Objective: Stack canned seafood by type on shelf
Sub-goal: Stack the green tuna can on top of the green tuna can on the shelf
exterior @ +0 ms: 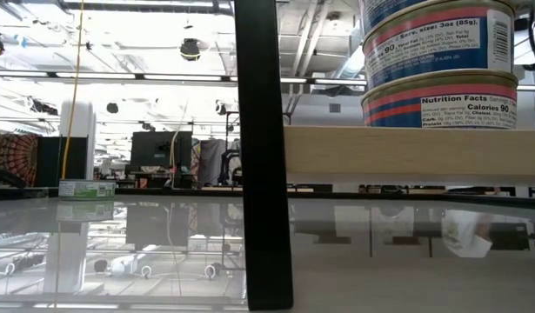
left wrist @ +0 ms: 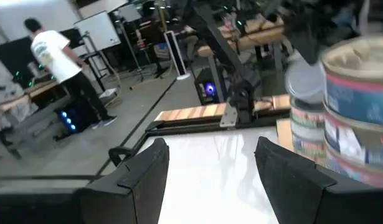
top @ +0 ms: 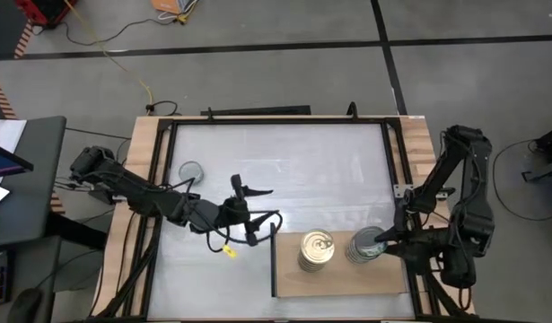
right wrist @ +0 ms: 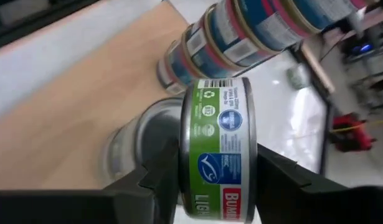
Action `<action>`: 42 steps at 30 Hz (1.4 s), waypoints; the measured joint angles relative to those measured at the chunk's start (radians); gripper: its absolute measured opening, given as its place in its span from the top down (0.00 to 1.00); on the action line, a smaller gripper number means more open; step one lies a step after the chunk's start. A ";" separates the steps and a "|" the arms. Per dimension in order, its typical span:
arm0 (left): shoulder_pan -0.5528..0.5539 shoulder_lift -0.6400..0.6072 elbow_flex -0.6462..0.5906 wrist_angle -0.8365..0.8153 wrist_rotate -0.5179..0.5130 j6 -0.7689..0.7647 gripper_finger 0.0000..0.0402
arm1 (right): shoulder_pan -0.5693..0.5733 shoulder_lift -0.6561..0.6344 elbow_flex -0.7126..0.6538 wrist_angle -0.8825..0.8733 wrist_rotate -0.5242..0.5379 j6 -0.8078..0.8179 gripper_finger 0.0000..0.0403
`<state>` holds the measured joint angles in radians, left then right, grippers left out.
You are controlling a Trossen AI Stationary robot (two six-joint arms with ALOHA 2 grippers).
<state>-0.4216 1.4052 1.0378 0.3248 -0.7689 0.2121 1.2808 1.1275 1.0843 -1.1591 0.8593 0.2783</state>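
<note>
The shelf [top: 340, 283] is a light wooden board at the table's near right. A gold-lidded stack of tins [top: 316, 249] stands on it, blue-and-red labelled in the low view [exterior: 437, 61]. Beside it stands a silver-lidded stack [right wrist: 144, 134]. My right gripper [top: 376, 242] comes in from the right and is shut on a green-labelled tin [right wrist: 216, 149] over that silver stack. My left gripper [top: 260, 206] hangs open just off the shelf's left edge, holding nothing, fingers apart in its wrist view [left wrist: 210, 168]. One lone tin [top: 191, 170] sits flat on the table's far left. My right gripper pinches the green-labelled tin by its two flat faces [right wrist: 186, 163], one finger [right wrist: 284, 180] on the lid and the other underneath. The fingers come in slanting down from the table's right. The tin is held tilted, lifted clear just above the silver-lidded stack.
Wooden side rails [top: 141, 179] and dark frame bars border the white table. A dark upright post [exterior: 263, 156] blocks the middle of the low view. A person in a white shirt [left wrist: 54, 50] stands in the room beyond. Free table lies between the lone tin and the shelf.
</note>
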 joint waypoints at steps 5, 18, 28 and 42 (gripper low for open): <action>-0.006 0.000 0.000 0.054 -0.016 -0.070 0.43 | 0.042 -0.002 0.033 -0.026 -0.056 0.086 0.47; -0.005 0.000 0.000 0.102 -0.024 -0.083 0.43 | 0.049 0.068 0.033 -0.067 -0.079 0.167 0.46; -0.022 -0.016 0.023 0.105 0.021 0.191 0.43 | 0.057 -0.010 0.058 -0.406 -0.008 0.994 0.49; 0.012 -0.011 0.009 -0.040 0.297 0.147 0.43 | 0.069 -0.173 0.053 -0.362 0.215 1.117 0.51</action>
<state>-0.4101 1.3937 1.0464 0.2848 -0.4717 0.3586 1.3502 0.9541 1.1374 -1.5207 1.0739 1.3953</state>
